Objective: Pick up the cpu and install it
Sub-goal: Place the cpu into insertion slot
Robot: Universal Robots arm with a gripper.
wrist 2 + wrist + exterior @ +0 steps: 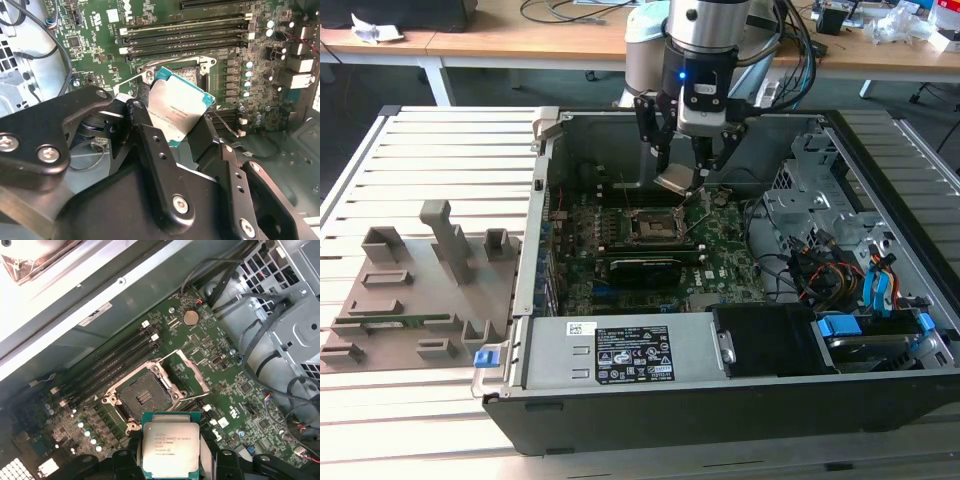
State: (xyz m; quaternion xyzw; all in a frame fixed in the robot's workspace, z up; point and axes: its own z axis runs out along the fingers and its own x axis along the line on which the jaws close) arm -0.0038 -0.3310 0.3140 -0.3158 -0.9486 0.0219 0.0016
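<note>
Tool (682, 168): clamped on cpu (171, 446). Chip tilted, suspended just above the open socket (141, 396) on motherboard (200, 340), inside computer case (532, 260).

The arm (705, 40) hangs vertical, pincer (684, 170) clamped on the cpu (171, 447).
</note>
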